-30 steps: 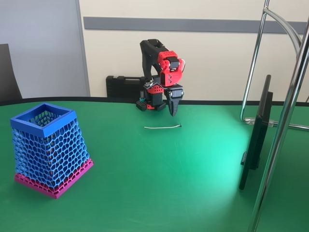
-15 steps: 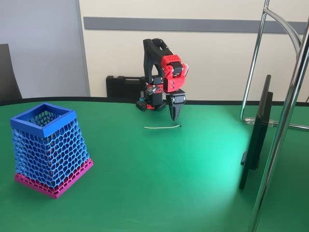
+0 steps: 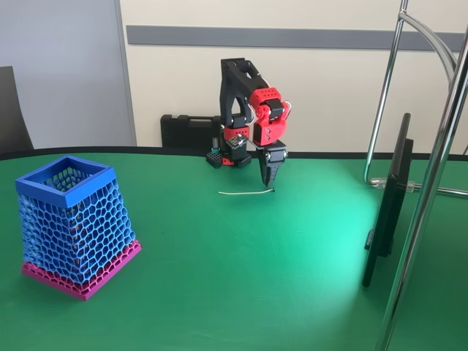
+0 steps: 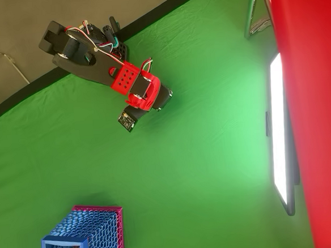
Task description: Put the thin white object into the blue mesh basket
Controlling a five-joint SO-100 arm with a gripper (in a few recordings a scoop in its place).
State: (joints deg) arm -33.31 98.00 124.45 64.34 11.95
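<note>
I've got the gripper (image 3: 271, 184) tip-down, fingers together, above the right knobbed end of the thin white object (image 3: 246, 193), flat on green table (image 3: 241, 270); looks featherlight, floppy, slippery, so pinch the knobbed end; blue mesh basket (image 3: 73, 223) well apart, left.

A green table (image 3: 241, 278) carries the blue mesh basket (image 3: 76, 224) and the thin white object (image 3: 245, 193).

You have: green table (image 3: 241, 278); black case (image 3: 186, 131) behind it at the wall; chrome stand (image 3: 431, 183) at right; dark monitor (image 3: 387, 205) edge-on beside the stand; dark chair (image 3: 11, 110) at left.
</note>
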